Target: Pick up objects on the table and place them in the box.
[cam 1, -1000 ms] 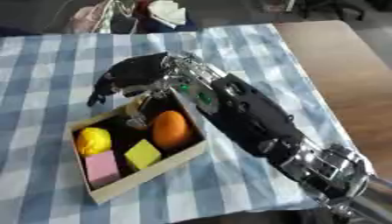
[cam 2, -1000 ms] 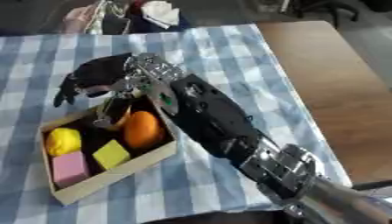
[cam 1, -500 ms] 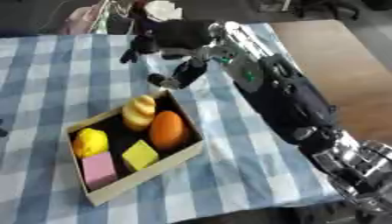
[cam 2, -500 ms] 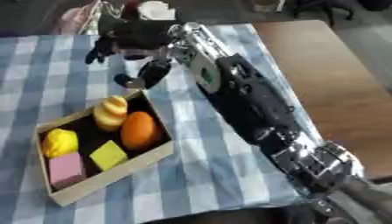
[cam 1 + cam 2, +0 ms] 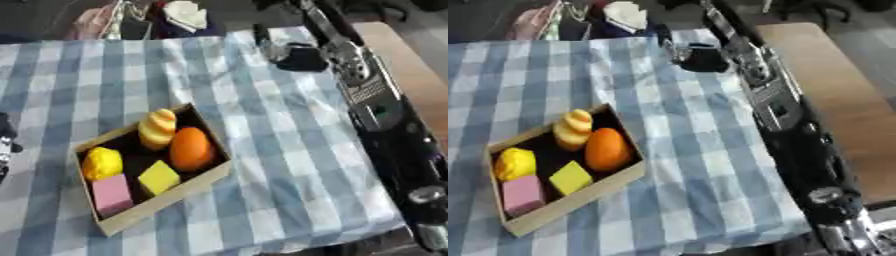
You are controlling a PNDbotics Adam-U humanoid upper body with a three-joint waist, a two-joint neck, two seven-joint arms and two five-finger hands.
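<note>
A shallow cardboard box (image 5: 166, 196) lies on the checked cloth at lower left. Inside it are a striped cream-and-yellow bun shape (image 5: 157, 128), an orange (image 5: 191, 148), a yellow lemon-like piece (image 5: 101, 163), a yellow cube (image 5: 158, 177) and a pink block (image 5: 112, 193). My right arm runs up the right side of the view, and its dark right hand (image 5: 296, 56) hangs over the far part of the table, well away from the box, with nothing visible in it. A sliver of my left hand (image 5: 5, 145) shows at the left edge.
The blue-and-white checked cloth (image 5: 280, 165) covers the table, and bare wooden tabletop (image 5: 842, 95) shows to the right. Bags and white cloth clutter (image 5: 184, 12) sit beyond the far edge.
My right hand has left the box, going up and away to the far right. The striped bun shape now lies in the box beside the orange.
</note>
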